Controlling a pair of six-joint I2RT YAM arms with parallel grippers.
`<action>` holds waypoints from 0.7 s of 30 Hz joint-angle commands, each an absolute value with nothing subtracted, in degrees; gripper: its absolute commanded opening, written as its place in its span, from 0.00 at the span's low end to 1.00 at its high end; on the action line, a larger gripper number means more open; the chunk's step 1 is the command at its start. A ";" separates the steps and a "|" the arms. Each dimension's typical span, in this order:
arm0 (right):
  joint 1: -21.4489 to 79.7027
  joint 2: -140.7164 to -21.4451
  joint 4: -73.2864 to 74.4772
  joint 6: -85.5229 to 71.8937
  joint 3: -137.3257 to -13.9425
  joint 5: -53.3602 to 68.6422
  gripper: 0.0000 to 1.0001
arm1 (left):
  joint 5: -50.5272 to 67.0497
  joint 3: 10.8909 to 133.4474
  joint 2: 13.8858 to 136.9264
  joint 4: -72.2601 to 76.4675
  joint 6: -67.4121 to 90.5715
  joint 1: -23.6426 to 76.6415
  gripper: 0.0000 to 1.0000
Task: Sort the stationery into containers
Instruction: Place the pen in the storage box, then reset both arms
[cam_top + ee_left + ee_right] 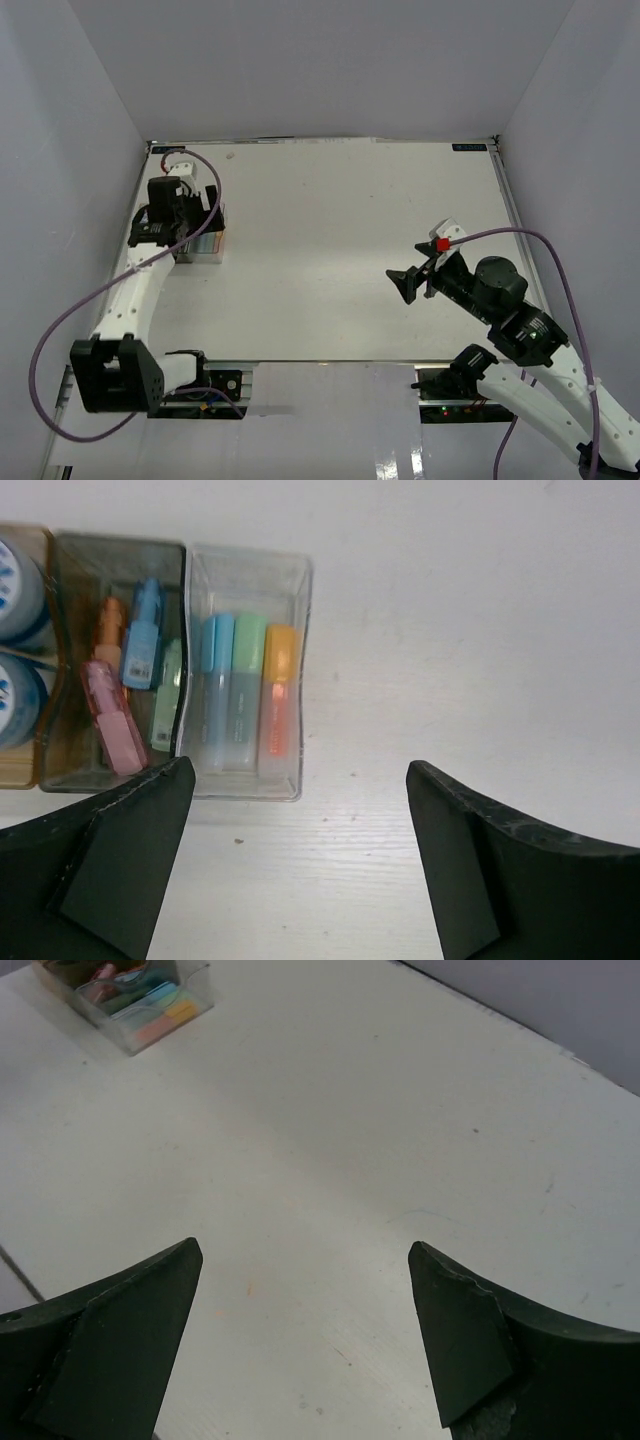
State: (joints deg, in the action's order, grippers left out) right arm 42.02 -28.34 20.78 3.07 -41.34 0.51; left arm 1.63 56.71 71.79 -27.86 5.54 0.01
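In the left wrist view, three bins stand in a row. The tan bin [20, 770] holds two blue-and-white rolls [14, 580]. The middle clear bin [118, 550] holds orange, blue, pink and green pieces [140, 640]. The right clear bin [250, 570] holds blue, mint and orange pieces [278, 700]. My left gripper [300, 770] is open and empty just in front of the right bin. It hovers over the bins in the top view [203, 218]. My right gripper [305, 1250] is open and empty over bare table, far right of the bins [150, 1005].
The white table [330, 250] is walled by grey panels on the left, back and right. The bins [208, 243] sit near its left edge, partly hidden under the left arm. The right gripper [410, 280] is at mid-right. A purple cable loops from each arm.
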 commanded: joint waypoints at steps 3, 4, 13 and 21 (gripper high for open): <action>42.10 -23.03 22.58 1.32 -44.21 -15.53 0.90 | 4.93 61.61 52.76 -33.12 9.84 0.18 0.98; 42.10 -21.37 23.20 1.23 -44.47 -17.04 0.90 | 3.96 61.87 47.77 -34.27 10.37 0.18 0.98; 42.01 -13.63 24.34 3.86 -44.12 -29.09 0.90 | -4.21 64.78 34.20 -50.00 15.99 2.98 0.98; 42.10 -9.41 24.26 4.39 -43.68 -34.27 0.90 | -13.79 61.44 20.06 -53.88 21.97 11.42 0.98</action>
State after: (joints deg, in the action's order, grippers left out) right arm 42.02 -10.46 24.77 3.57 -42.24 -29.65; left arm -8.16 61.60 24.88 -51.05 18.74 8.88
